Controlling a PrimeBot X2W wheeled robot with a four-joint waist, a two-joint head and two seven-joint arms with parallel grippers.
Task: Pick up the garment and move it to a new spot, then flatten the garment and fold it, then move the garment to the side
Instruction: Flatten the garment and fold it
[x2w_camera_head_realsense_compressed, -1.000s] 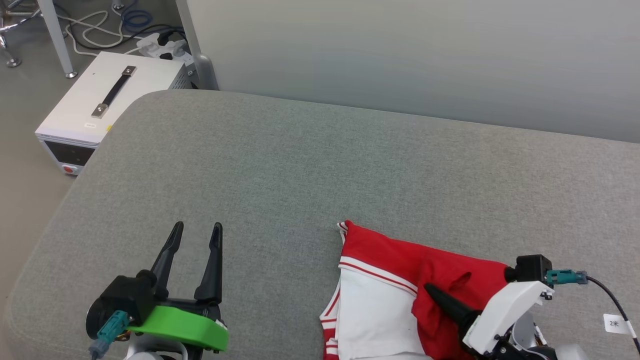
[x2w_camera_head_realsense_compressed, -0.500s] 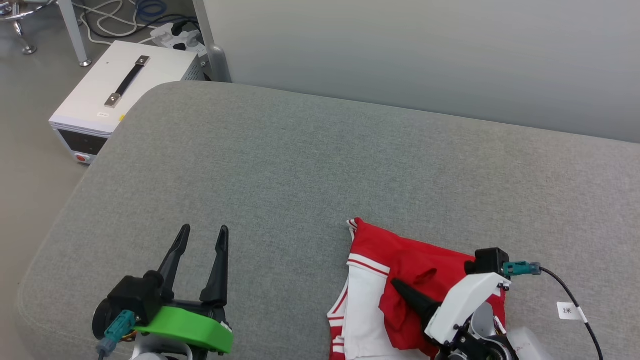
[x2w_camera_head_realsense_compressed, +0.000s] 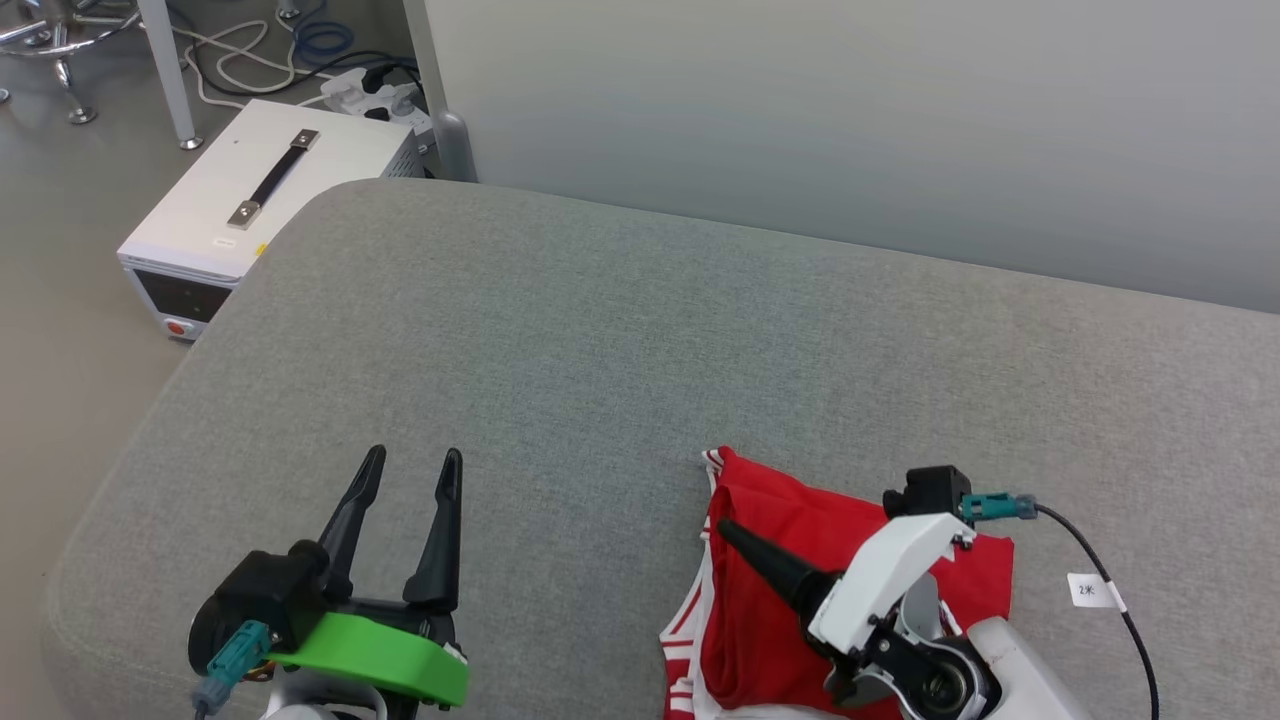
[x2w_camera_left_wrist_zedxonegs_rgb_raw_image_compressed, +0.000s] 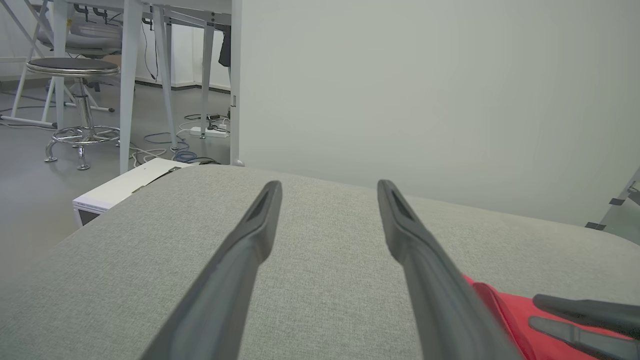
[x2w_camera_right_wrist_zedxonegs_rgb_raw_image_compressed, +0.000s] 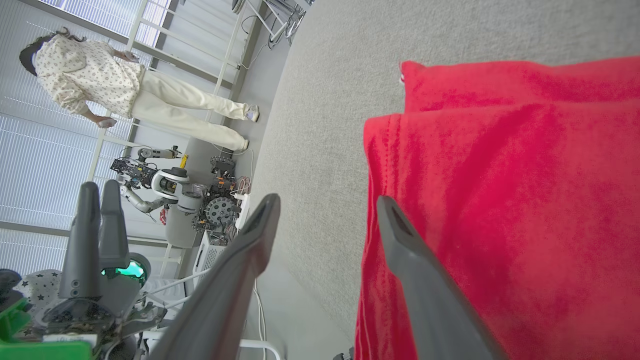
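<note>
The garment (x2w_camera_head_realsense_compressed: 745, 640) lies folded on the grey cushion (x2w_camera_head_realsense_compressed: 600, 350) at the lower right, red fabric on top with striped trim at its left edge. My right gripper (x2w_camera_head_realsense_compressed: 728, 532) is turned on its side over it and open. In the right wrist view (x2w_camera_right_wrist_zedxonegs_rgb_raw_image_compressed: 327, 202) one finger lies over the red garment (x2w_camera_right_wrist_zedxonegs_rgb_raw_image_compressed: 525, 200) and the other over bare cushion, with nothing held. My left gripper (x2w_camera_head_realsense_compressed: 413, 458) hovers open and empty at the lower left. The left wrist view (x2w_camera_left_wrist_zedxonegs_rgb_raw_image_compressed: 330, 187) shows the garment (x2w_camera_left_wrist_zedxonegs_rgb_raw_image_compressed: 505, 312) and the right gripper (x2w_camera_left_wrist_zedxonegs_rgb_raw_image_compressed: 537, 311) at its right edge.
A white box with a black handle (x2w_camera_head_realsense_compressed: 250, 200) stands on the floor past the cushion's left corner, with a power strip and cables (x2w_camera_head_realsense_compressed: 370, 95) behind it. A pale wall panel (x2w_camera_head_realsense_compressed: 850, 130) backs the cushion. A person (x2w_camera_right_wrist_zedxonegs_rgb_raw_image_compressed: 100, 85) stands far off; a stool (x2w_camera_left_wrist_zedxonegs_rgb_raw_image_compressed: 75, 65) too.
My right gripper carried the red fabric leftward over the white part, then opened and let it go. The head camera shifted slightly. My left gripper stayed open.
</note>
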